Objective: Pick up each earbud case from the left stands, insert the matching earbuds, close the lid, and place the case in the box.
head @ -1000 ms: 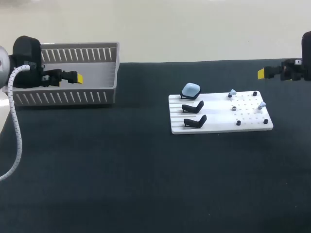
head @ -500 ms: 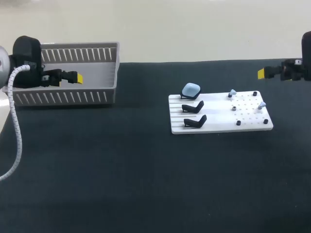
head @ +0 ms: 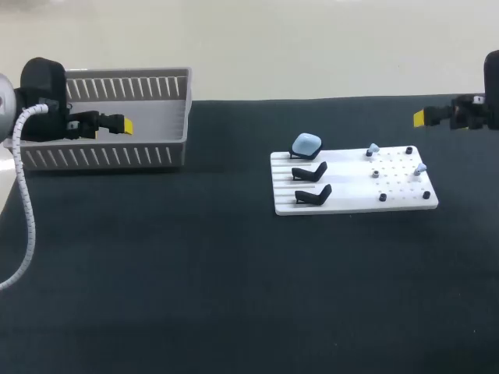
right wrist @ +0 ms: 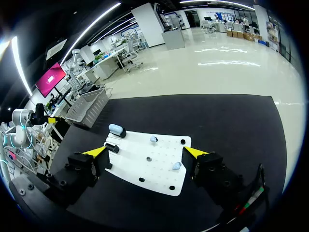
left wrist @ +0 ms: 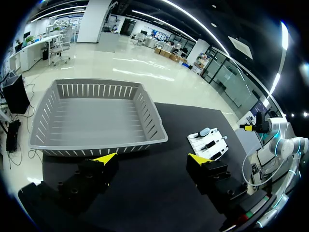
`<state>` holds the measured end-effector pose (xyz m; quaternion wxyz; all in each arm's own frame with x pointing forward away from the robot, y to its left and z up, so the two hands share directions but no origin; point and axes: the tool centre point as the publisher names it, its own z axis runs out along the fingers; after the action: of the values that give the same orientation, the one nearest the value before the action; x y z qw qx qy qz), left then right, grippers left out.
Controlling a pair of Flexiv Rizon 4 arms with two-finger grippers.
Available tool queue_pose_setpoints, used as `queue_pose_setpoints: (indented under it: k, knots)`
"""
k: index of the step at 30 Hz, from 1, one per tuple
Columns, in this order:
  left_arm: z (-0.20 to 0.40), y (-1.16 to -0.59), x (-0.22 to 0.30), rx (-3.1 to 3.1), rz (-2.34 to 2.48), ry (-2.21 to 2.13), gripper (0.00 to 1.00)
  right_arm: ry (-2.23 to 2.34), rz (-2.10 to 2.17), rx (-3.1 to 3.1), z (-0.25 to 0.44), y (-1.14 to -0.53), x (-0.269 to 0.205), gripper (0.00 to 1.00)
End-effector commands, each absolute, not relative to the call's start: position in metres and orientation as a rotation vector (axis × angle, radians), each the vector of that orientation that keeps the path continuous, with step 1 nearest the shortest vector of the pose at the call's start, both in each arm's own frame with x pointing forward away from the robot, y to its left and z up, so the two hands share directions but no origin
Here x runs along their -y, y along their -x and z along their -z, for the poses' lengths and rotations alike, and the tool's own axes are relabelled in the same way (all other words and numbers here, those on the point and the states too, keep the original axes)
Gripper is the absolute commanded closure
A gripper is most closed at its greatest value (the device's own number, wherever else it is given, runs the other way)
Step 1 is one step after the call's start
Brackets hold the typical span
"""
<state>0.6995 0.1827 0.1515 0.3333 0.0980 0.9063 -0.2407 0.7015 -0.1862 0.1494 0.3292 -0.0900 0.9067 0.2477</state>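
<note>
Earbud case (head: 306, 143) leans tilted on rearmost stand (head: 299, 155), long axis sideways.

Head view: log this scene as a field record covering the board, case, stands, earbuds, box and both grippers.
board: white board on the black table, right of middle
case: one light blue earbud case on the rearmost stand
empty stands: two black stands in front of it, nothing on them
earbuds: two light blue earbuds on the board's pegged right half
box: grey slatted box at the table's left rear
left gripper: open, holding nothing, at the box
right gripper: open, holding nothing, behind the board's right end
</note>
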Motion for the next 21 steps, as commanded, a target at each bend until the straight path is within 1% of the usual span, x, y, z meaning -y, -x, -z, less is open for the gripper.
queue_pose_setpoints:
  k: [1,13,21]
  knots:
    - [-0.157,-0.699,-0.178,-2.279,0.715,-0.37,0.0,0.236,-0.646,-2.373,-0.15,-0.701,0.186,0.0]
    - [-0.163,-0.706,-0.156,-2.23,0.756,-0.534,0.0,0.236,-0.646,-2.373,-0.15,-0.701,0.186,0.0]
    - [-0.171,-0.707,-0.145,-2.092,0.794,-0.77,0.0,0.236,-0.646,-2.373,-0.15,-0.701,0.186,0.0]
